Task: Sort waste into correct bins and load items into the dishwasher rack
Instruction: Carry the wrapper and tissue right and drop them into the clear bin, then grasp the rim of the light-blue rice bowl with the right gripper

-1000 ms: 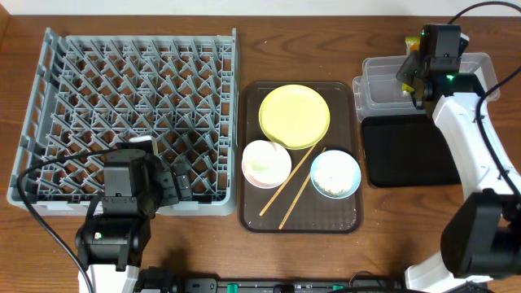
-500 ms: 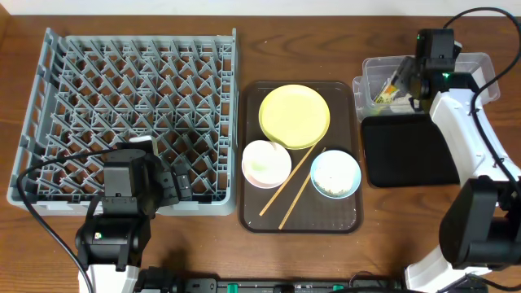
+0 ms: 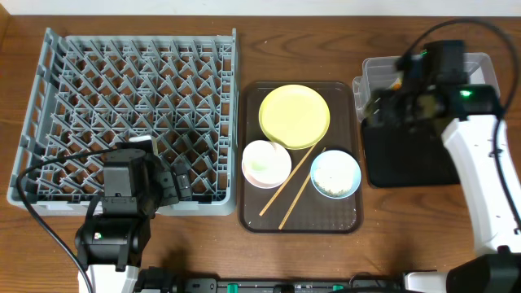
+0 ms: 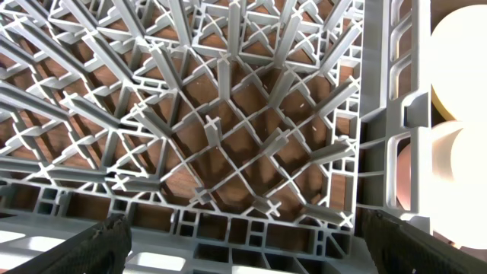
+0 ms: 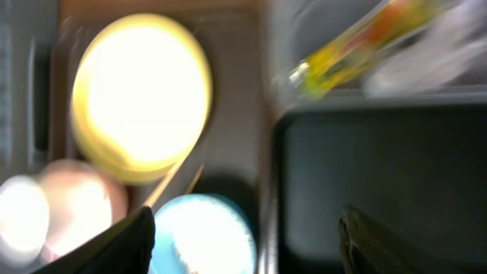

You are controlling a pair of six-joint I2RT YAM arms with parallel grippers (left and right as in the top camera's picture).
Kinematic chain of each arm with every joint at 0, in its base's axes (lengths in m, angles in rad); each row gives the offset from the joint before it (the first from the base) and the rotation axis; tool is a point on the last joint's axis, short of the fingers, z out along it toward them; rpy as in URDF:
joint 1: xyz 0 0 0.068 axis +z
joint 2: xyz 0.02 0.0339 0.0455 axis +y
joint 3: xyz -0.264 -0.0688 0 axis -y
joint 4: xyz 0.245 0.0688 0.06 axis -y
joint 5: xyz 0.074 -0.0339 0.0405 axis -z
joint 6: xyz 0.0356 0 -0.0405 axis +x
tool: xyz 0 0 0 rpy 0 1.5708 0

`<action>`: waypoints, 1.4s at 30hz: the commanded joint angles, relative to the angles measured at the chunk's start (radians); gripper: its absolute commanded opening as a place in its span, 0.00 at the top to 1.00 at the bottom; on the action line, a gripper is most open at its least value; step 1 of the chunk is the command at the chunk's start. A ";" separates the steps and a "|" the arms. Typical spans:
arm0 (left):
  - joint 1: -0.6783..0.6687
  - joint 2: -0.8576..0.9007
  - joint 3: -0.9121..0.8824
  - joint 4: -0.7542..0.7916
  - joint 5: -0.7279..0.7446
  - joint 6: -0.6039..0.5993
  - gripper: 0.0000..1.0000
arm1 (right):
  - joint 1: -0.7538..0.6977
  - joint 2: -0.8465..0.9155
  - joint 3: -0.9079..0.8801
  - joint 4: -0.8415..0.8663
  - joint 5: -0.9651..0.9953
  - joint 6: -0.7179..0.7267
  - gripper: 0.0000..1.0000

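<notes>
While our right claw (image 5: 247, 242) hangs wide and empty by the black tray (image 5: 396, 167) at right of frame, we judge a hasty reach could scatter the chopsticks (image 3: 291, 185).

A dark brown serving tray (image 3: 335, 214) rests on the wooden table (image 3: 309, 41).

Rack (image 3: 130, 114) left of serving tray (image 3: 254, 213), bins (image 3: 407, 161) right.

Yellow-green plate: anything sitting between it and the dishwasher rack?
Nothing visible. The yellow-green plate lies on the brown tray right beside the dishwasher rack; only the tray's rim and the rack's side wall lie between.
</notes>
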 commanded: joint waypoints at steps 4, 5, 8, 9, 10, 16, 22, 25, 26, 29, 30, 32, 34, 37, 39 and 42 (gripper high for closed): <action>0.005 -0.001 0.020 -0.002 -0.002 -0.010 0.01 | 0.183 0.005 -0.083 -0.043 -0.061 -0.069 0.32; 0.005 -0.001 0.020 -0.002 -0.002 -0.010 0.01 | 0.212 0.005 -0.108 -0.036 -0.047 -0.061 0.33; 0.005 -0.001 0.020 -0.002 -0.002 -0.010 0.01 | 0.288 0.006 -0.188 0.006 0.010 -0.005 0.34; 0.005 -0.001 0.020 -0.002 -0.002 -0.010 0.01 | 0.314 0.006 -0.218 0.027 0.025 0.013 0.35; 0.005 -0.001 0.020 -0.002 -0.002 -0.010 0.01 | 0.338 0.006 -0.250 0.053 0.035 0.020 0.36; 0.005 -0.001 0.020 -0.002 -0.002 -0.010 0.01 | 0.452 0.007 -0.409 0.215 0.132 0.100 0.46; 0.005 -0.001 0.020 -0.003 -0.002 -0.010 0.01 | 0.530 0.007 -0.509 0.348 0.135 0.129 0.58; 0.005 -0.001 0.020 -0.003 -0.002 -0.010 0.01 | 0.553 0.009 -0.552 0.398 0.161 0.169 0.62; 0.005 -0.001 0.020 -0.003 -0.002 -0.010 0.01 | 0.559 0.009 -0.566 0.410 0.179 0.183 0.62; 0.005 -0.001 0.020 -0.006 -0.002 -0.010 0.01 | 0.571 0.009 -0.597 0.428 0.229 0.232 0.69; 0.005 -0.001 0.020 -0.008 -0.002 -0.010 0.01 | 0.572 0.009 -0.600 0.431 0.238 0.239 0.71; 0.005 -0.001 0.020 -0.011 -0.002 -0.010 0.01 | 0.572 0.009 -0.603 0.435 0.259 0.241 0.78; 0.005 -0.001 0.020 -0.013 -0.002 -0.010 0.01 | 0.572 0.009 -0.603 0.443 0.279 0.241 0.86; 0.005 -0.001 0.020 -0.017 -0.002 -0.010 0.01 | 0.572 0.009 -0.603 0.450 0.284 0.248 0.93; 0.005 -0.001 0.020 -0.018 -0.002 -0.010 0.01 | 0.572 0.009 -0.601 0.452 0.283 0.249 0.99; 0.005 -0.001 0.020 -0.018 -0.002 -0.010 0.01 | 0.571 -0.002 -0.585 0.447 0.270 0.252 0.99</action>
